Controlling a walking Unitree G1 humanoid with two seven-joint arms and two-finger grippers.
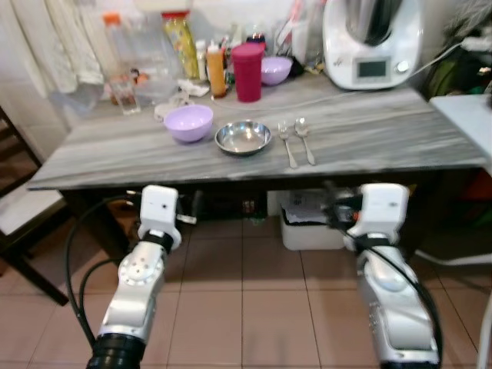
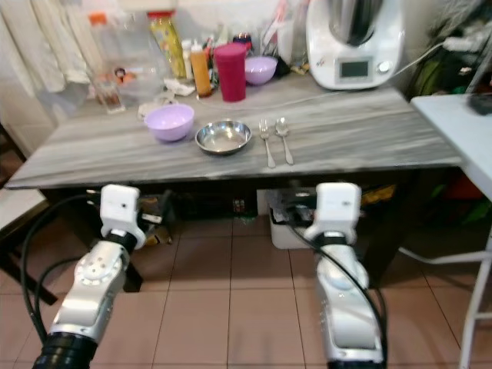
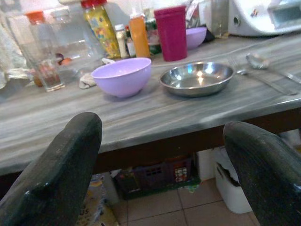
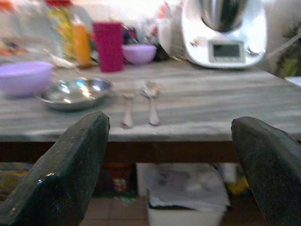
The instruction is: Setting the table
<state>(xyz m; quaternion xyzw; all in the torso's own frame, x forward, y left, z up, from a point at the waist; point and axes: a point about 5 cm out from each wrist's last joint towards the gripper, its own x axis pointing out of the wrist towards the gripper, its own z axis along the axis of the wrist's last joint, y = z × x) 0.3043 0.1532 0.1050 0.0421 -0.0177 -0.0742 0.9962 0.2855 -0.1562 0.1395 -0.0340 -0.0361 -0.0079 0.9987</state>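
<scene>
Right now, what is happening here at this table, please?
The robot stands before the grey table, and nothing is handled yet. The left gripper and the right gripper are both open and empty, held in front of the table edge. On the table lie a lilac bowl, a steel dish, a fork and a spoon, side by side.

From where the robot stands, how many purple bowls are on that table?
2. One purple bowl sits near the front, just left of the steel dish. A second purple bowl stands at the back, right of the magenta cup. The clutter back there could hide more.
</scene>
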